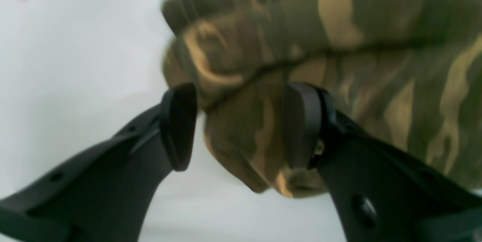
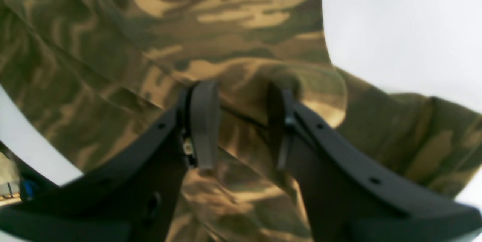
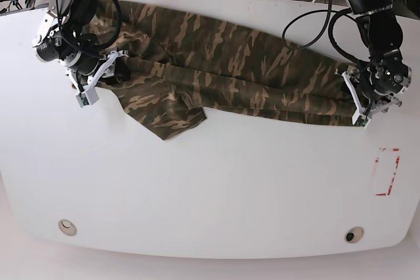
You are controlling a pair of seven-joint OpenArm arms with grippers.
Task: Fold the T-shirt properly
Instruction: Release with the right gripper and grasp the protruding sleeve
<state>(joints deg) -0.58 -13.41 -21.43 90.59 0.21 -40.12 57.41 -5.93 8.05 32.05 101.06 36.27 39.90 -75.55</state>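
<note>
**Camouflage shirt stretched between two arms**

Left wrist view: the left gripper (image 1: pixel 241 127) has its fingers (image 1: pixel 179 127) partly apart, a bunched edge of the T-shirt (image 1: pixel 339 46) between them; whether they pinch it I cannot tell.

Right wrist view: the right gripper (image 2: pixel 241 125) straddles a fold of cloth, grip unclear.

Base view: the T-shirt (image 3: pixel 223 63) lies from 10 to 3 o'clock across the white desk (image 3: pixel 210 188).

The table (image 3: pixel 210 188) lies open below the T-shirt (image 3: pixel 223 63); cables (image 3: pixel 308 21) cross behind it.
</note>
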